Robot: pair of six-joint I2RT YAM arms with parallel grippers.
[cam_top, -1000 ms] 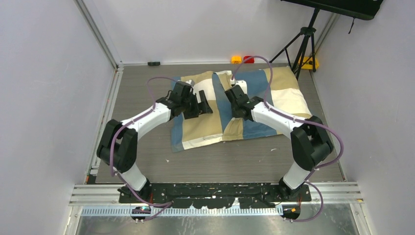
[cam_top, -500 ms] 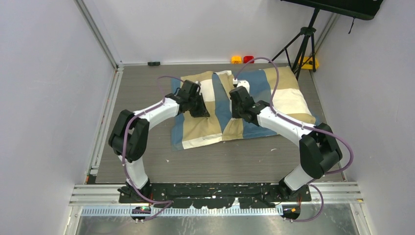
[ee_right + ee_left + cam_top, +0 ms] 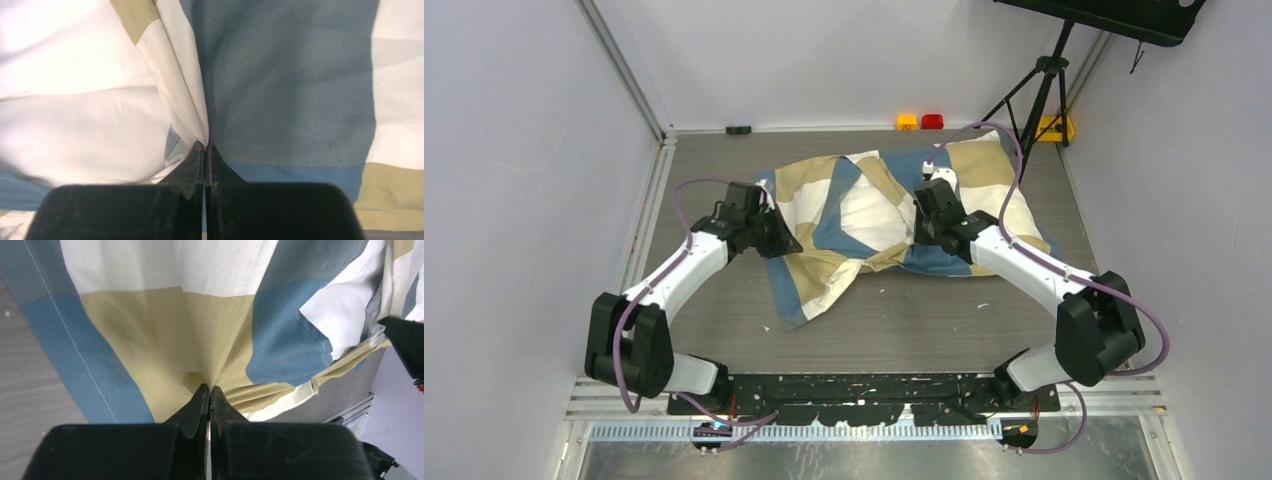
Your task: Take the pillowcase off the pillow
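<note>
The pillowcase (image 3: 824, 270), in blue, tan and white checks, lies rumpled across the middle of the table. Its right half bulges over the pillow, which shows through the opening between my grippers. My left gripper (image 3: 781, 240) is at the cover's left edge. In the left wrist view the left gripper (image 3: 210, 388) is shut on a fold of tan cloth of the pillowcase (image 3: 175, 330), which fans out taut from the tips. My right gripper (image 3: 917, 238) sits at the cover's middle. In the right wrist view the right gripper (image 3: 205, 145) is shut on a pinch of the pillowcase (image 3: 290, 90) where white meets blue.
An orange block (image 3: 907, 121) and a red block (image 3: 932, 120) sit at the table's back edge. A tripod (image 3: 1044, 90) stands at the back right beside a yellow item (image 3: 1052, 127). Walls close in on both sides. Bare table (image 3: 904, 320) lies in front.
Both grippers have shut on the cover. The left arm has swung left and nearer, dragging the fabric's left side out and stretching it. The right gripper has shifted slightly right.
</note>
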